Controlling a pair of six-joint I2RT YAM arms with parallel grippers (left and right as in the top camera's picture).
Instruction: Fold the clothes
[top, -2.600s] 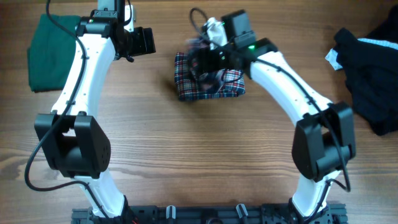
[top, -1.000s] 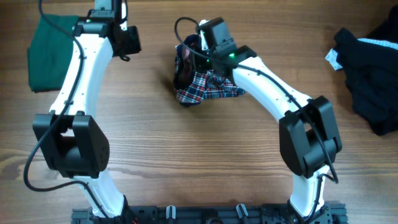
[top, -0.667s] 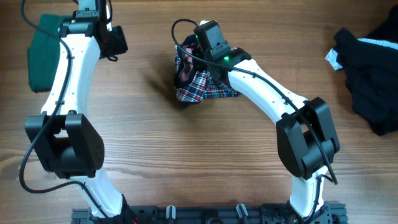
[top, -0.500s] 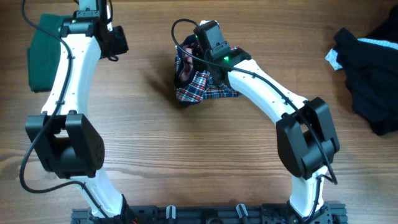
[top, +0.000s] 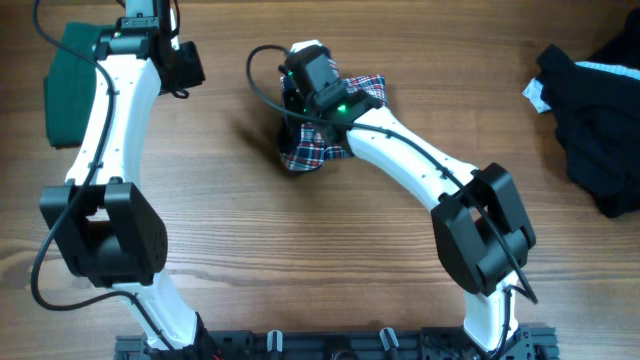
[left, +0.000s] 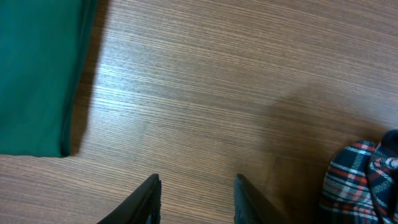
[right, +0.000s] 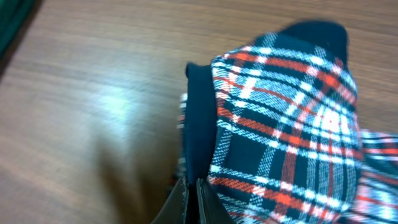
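Wooden table (top: 300, 250) carries three garments: a dark-green garment (top: 62, 85) lies flat at the far left, a black garment (top: 600, 130) is heaped at the far right, and the plaid dress (top: 305, 155) sits as a bundle near the far middle. In the last second the right gripper (right: 193, 198) has closed its jaws, and they now pinch the navy trim (right: 198, 124) at the dress's edge. The right arm has also swung to the left, so the bundle looks pulled that way, with one plaid flap (top: 368, 85) spread out behind the wrist. The left gripper (left: 196, 194) has moved to the left in this time; it hangs over bare wood between the green garment and the dress, with its jaws apart and nothing between them. This probably means that the right arm now has a hold on the fabric and can drag or lift the edge to make a fold. The dress is still crumpled, so the folding seems not finished.
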